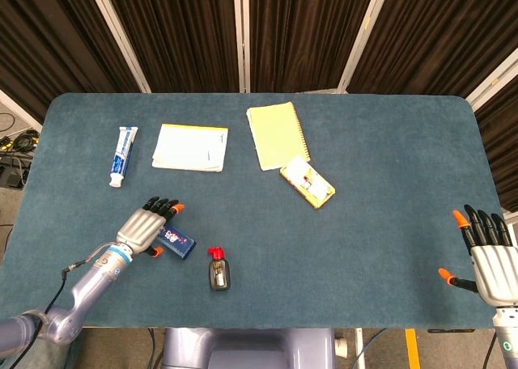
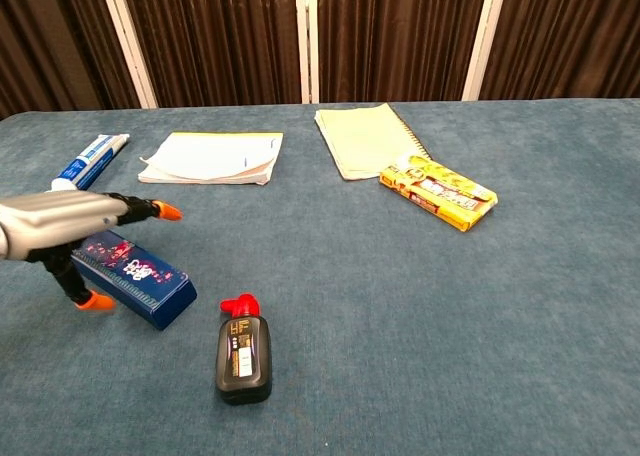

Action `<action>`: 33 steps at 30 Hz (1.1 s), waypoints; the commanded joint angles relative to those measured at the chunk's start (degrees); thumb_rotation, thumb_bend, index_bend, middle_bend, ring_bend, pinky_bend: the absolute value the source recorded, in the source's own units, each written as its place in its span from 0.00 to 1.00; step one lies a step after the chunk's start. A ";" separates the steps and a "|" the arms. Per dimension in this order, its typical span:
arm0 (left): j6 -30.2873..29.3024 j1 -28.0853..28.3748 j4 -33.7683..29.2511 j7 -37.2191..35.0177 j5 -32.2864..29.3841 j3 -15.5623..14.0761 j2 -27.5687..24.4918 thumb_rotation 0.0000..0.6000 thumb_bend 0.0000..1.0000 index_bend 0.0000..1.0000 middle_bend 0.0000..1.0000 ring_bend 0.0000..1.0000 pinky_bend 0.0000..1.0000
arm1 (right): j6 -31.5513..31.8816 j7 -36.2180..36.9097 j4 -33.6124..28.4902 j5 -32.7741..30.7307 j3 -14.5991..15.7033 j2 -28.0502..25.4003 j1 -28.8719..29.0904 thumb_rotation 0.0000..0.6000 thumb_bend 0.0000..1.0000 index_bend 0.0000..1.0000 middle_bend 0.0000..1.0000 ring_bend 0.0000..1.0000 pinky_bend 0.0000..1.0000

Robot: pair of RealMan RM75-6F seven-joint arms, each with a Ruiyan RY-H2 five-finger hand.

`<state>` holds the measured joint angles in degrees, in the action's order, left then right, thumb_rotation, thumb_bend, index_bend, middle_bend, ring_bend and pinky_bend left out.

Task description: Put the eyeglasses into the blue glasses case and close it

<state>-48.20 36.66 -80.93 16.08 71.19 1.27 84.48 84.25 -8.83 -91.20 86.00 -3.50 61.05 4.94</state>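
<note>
Table point(image 1: 388, 223) has a dark teal carpet-like cover with rounded far corners, filling most of both views. Behind it hang dark brown pleated curtains point(image 2: 400, 36), split by pale vertical frame posts point(image 2: 307, 38) that look slanted in the head view. Floor at far left of the head view is pale with a tangle of cables point(image 1: 10, 146); a yellow strip point(image 1: 412, 349) shows on the floor below the table's near edge.
</note>
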 commanded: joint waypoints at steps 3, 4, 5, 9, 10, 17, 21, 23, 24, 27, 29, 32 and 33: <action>-0.40 0.42 1.50 0.18 0.09 0.40 1.66 1.00 0.32 0.15 0.13 0.06 0.13 | -0.03 0.09 0.00 -0.10 -0.03 -0.03 0.00 1.00 0.00 0.00 0.00 0.00 0.00; -0.40 0.43 1.64 0.04 0.16 0.39 1.79 1.00 0.35 0.17 0.16 0.08 0.15 | -0.04 0.15 0.01 -0.13 -0.05 -0.05 0.00 1.00 0.00 0.00 0.00 0.00 0.00; -0.12 0.49 1.75 -0.13 0.05 0.32 1.83 1.00 0.39 0.21 0.18 0.11 0.17 | -0.07 0.25 0.00 -0.14 -0.05 -0.06 0.01 1.00 0.00 0.00 0.00 0.00 0.00; 0.14 0.59 1.92 -0.25 -0.38 0.41 1.84 1.00 0.45 0.27 0.22 0.14 0.19 | -0.11 0.30 0.00 -0.07 -0.02 -0.09 0.04 1.00 0.00 0.00 0.00 0.00 0.00; 0.11 0.59 1.93 -0.34 -0.41 0.43 1.80 1.00 0.45 0.28 0.23 0.15 0.19 | -0.10 0.28 -0.03 -0.04 0.00 -0.10 0.03 1.00 0.00 0.00 0.00 0.00 0.00; -0.53 0.40 1.63 -0.47 -0.41 0.48 1.30 1.00 0.40 0.27 0.22 0.15 0.19 | 0.00 0.24 -0.14 0.03 0.01 -0.12 0.00 1.00 0.00 0.00 0.00 0.00 0.00; -1.14 0.14 1.33 -0.64 -0.27 0.47 1.04 1.00 0.25 0.21 0.11 0.07 0.12 | 0.05 0.20 -0.19 0.05 0.02 -0.13 -0.02 1.00 0.00 0.00 0.00 0.00 0.00; -1.06 0.00 0.87 -0.66 -0.51 0.33 0.57 1.00 0.18 0.12 0.03 0.02 0.05 | 0.13 0.27 -0.23 0.08 0.02 -0.17 -0.06 1.00 0.00 0.00 0.00 0.00 0.00; -1.06 -0.08 0.52 -0.43 -0.76 0.28 0.23 1.00 0.13 0.06 0.01 0.00 0.02 | 0.17 0.33 -0.27 0.13 0.03 -0.20 -0.08 1.00 0.00 0.00 0.00 0.00 0.00; -2.02 -0.49 -0.81 0.02 -1.10 0.44 -0.68 1.00 0.03 0.00 0.00 0.00 0.00 | 0.33 0.51 -0.38 0.36 0.08 -0.31 -0.12 1.00 0.00 0.00 0.00 0.00 0.00; -3.78 -1.17 -2.48 0.27 -0.89 0.63 -1.89 1.00 0.01 0.00 0.00 0.00 0.00 | 0.59 0.75 -0.56 0.66 0.14 -0.46 -0.21 1.00 0.00 0.00 0.00 0.00 0.00; -8.87 -3.22 -6.34 0.61 0.17 1.08 -4.97 1.00 0.00 0.00 0.00 0.00 0.00 | 1.32 1.27 -0.96 1.40 0.26 -0.79 -0.43 1.00 0.00 0.00 0.00 0.00 0.00; -10.97 -4.14 -7.68 0.93 0.64 1.13 -6.09 1.00 0.00 0.00 0.00 0.00 0.00 | 1.54 1.44 -1.08 1.68 0.32 -0.90 -0.50 1.00 0.00 0.00 0.00 0.00 0.00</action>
<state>-54.99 34.52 -85.46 16.45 70.84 2.03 81.04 85.57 -7.57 -92.13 87.45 -3.25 60.28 4.53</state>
